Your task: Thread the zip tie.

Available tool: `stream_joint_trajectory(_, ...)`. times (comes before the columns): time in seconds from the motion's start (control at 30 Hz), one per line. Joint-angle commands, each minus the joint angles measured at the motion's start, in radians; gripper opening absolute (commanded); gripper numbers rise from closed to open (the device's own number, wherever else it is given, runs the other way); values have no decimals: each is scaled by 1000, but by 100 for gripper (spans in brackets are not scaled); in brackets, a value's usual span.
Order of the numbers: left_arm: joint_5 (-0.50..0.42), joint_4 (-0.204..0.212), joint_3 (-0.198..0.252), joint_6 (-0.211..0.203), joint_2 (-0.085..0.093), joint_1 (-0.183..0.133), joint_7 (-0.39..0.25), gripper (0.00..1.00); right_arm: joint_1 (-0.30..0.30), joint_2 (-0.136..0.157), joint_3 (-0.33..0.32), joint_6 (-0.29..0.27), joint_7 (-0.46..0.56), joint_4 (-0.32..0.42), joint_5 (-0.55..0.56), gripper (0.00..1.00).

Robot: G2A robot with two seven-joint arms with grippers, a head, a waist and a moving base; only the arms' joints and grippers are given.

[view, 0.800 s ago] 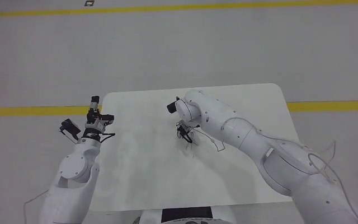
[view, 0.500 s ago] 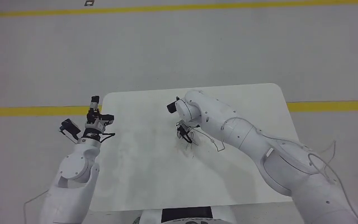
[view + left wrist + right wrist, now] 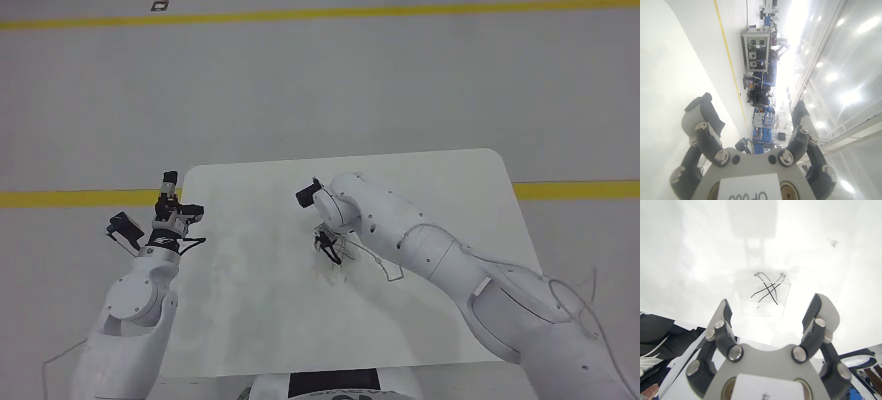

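Since the earlier frames, the right arm (image 3: pixel 430 245) has swung its elbow and forearm a little toward the near side of the table (image 3: pixel 250 330). Its wrist has edged the same way, though the right gripper (image 3: pixel 328 246) hangs over much the same spot near the table's middle. The left arm (image 3: pixel 140 295) has kept its place at the table's left edge.

The right arm reaches in from the near right corner. It stretches diagonally across the tabletop and bends at the wrist so that the gripper points down at the surface. From its own wrist view, the right gripper (image 3: pixel 771 300) is spread wide, its ribbed pads (image 3: pixel 811 309) well apart and nothing between them. It hovers above a clear box (image 3: pixel 745 306) that rests on the white tabletop. Inside the box lie several black zip ties (image 3: pixel 770 290), loose and crossing one another. Their heads are toward the box's far wall and their tails fan toward the gripper. The fingers are not touching the box or the ties.

The left arm stands raised beside the table's left edge, with its wrist turned to face outward along that edge toward the room. The left gripper (image 3: pixel 752 101) is parted as well, with both dark fingers (image 3: pixel 706 111) held apart and empty.
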State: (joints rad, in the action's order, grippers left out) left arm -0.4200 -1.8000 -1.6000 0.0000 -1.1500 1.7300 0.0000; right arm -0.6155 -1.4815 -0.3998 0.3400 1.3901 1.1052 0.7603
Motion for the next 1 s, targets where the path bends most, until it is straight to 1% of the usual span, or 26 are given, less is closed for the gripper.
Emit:
stream_joint_trajectory(0.0, 0, 0, 0, 0, 0, 0, 0, 100, -19, 9, -16, 0, 0, 28, 15, 100)
stream_joint_trajectory(0.17, 0, 0, 0, 0, 0, 0, 0, 100, -68, 32, -47, 0, 0, 90, 47, 100)
stream_joint_trajectory(0.5, 0, 0, 0, 0, 0, 0, 0, 100, -139, 65, -95, 0, 0, 192, 97, 100)
stream_joint_trajectory(0.6, 0, 0, 0, 0, 0, 0, 0, 100, -150, 72, -92, 0, 0, 210, 98, 100)
stream_joint_trajectory(0.9, 0, 0, 0, 0, 0, 0, 0, 100, -150, 72, -92, 0, 0, 210, 98, 100)
stream_joint_trajectory(0.97, 0, 0, 0, 0, 0, 0, 0, 100, -155, 71, -90, -10, -17, 220, 104, 100)
